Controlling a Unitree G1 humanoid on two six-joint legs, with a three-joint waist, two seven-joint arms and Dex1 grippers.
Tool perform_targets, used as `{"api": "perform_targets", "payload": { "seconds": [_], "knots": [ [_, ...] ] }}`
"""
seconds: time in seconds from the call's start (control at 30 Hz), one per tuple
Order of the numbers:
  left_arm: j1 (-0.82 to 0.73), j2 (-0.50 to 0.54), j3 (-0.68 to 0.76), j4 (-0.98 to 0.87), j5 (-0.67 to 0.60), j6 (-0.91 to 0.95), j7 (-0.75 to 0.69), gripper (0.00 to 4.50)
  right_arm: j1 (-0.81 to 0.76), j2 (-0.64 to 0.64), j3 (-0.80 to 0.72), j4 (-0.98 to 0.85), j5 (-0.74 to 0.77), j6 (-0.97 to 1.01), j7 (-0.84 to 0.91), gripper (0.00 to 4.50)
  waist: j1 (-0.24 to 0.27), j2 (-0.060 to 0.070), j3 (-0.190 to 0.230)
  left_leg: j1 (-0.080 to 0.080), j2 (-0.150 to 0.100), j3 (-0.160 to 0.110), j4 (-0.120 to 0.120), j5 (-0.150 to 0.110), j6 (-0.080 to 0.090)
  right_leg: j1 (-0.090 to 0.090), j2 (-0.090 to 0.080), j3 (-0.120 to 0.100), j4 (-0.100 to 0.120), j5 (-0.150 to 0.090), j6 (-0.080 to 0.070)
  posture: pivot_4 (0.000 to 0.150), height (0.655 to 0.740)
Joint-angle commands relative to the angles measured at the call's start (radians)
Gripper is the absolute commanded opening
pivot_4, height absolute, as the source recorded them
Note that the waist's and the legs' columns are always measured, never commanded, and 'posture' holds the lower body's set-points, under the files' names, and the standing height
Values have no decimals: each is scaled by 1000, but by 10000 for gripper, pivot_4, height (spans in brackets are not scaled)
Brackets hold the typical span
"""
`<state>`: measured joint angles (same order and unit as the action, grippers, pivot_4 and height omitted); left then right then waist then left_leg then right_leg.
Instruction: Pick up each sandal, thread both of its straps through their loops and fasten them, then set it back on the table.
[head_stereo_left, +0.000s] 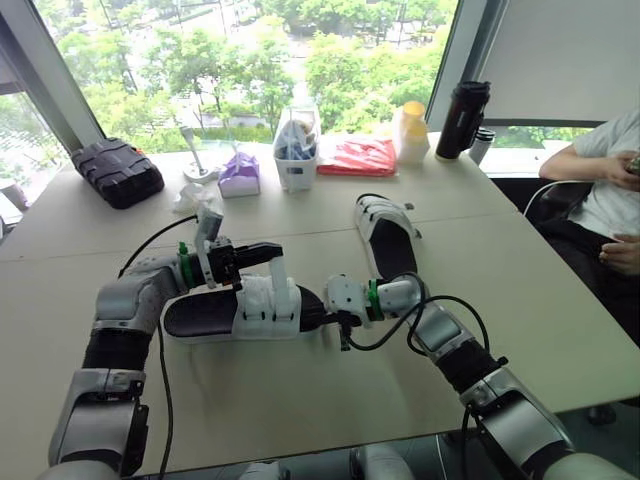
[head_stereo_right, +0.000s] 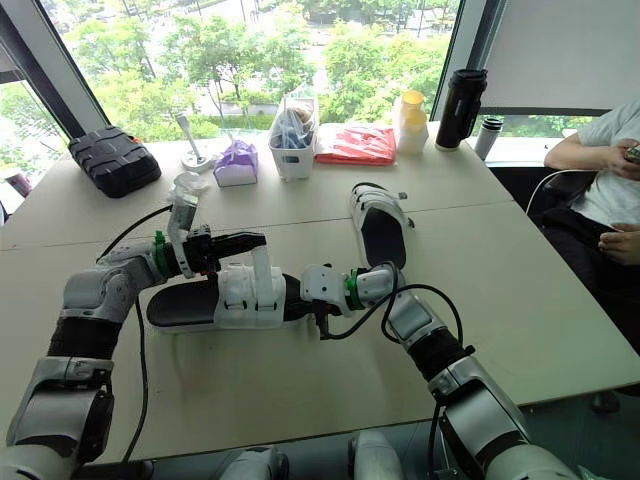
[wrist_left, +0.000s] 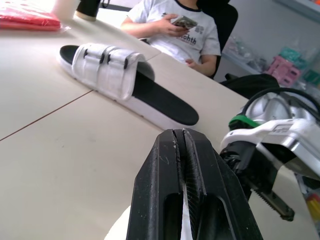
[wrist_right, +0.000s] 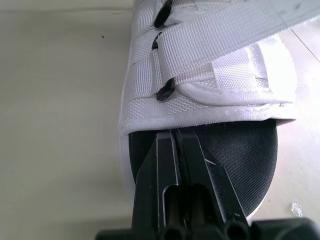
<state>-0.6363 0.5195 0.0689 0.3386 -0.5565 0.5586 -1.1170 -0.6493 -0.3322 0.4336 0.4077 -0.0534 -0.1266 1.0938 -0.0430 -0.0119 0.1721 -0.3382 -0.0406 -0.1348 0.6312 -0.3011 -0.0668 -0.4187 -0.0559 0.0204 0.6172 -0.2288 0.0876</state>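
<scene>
The near sandal (head_stereo_left: 215, 310), black-soled with white straps, lies on the table (head_stereo_left: 300, 400) in front of me. My left gripper (head_stereo_left: 272, 253) is shut on one of its straps (head_stereo_left: 279, 278) and holds that strap's end up above the upper; the left wrist view shows the white strap between the fingers (wrist_left: 165, 165). My right gripper (head_stereo_left: 312, 306) is shut, its fingers (wrist_right: 165, 165) lying on the black footbed at the sandal's toe end (wrist_right: 240, 150). The second sandal (head_stereo_left: 385, 235) lies farther back on the right with its straps open, their ends sticking out at its right side.
Along the window edge stand a black case (head_stereo_left: 117, 172), a purple tissue pack (head_stereo_left: 240, 172), a white bin (head_stereo_left: 296, 150), a red packet (head_stereo_left: 357, 155), a yellow-lidded cup (head_stereo_left: 410, 130) and a black bottle (head_stereo_left: 462, 120). A person (head_stereo_left: 610, 190) sits at the table's right.
</scene>
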Motion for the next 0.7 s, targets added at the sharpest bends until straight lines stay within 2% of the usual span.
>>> {"api": "perform_targets", "payload": {
  "seconds": [0.03, 0.37, 0.6, 0.7],
  "knots": [
    [-53, -8, 5, 48, 43, -86, 2, 432, 38, -18, 38, 61, -56, 42, 2, 0, 0, 0, 0, 0, 0, 0, 0, 0, 0, 0, 0, 0, 0, 0, 0, 1500, 7400],
    [-60, -1, -74, 180, 184, -139, 2, 432, 54, -27, 35, 40, -56, 52, 1, 0, 0, 0, -1, 0, 0, 0, 0, 0, 0, 0, 0, 0, 0, 0, 0, 1500, 7400],
    [-49, 47, -148, 169, 262, -120, -10, 432, 57, -28, 35, 37, -56, 52, -2, 0, -1, 1, -1, 1, 0, 0, 0, 0, 0, 0, 0, 0, 1, 0, 1, 1500, 7400],
    [-46, 67, -195, 155, 322, -178, -10, 10348, 52, -25, 37, 41, -56, 52, -1, 0, -2, 2, -2, 1, 0, 0, 0, 0, 0, 0, 0, 0, 1, 0, 1, 1500, 7400]
  ]
}}
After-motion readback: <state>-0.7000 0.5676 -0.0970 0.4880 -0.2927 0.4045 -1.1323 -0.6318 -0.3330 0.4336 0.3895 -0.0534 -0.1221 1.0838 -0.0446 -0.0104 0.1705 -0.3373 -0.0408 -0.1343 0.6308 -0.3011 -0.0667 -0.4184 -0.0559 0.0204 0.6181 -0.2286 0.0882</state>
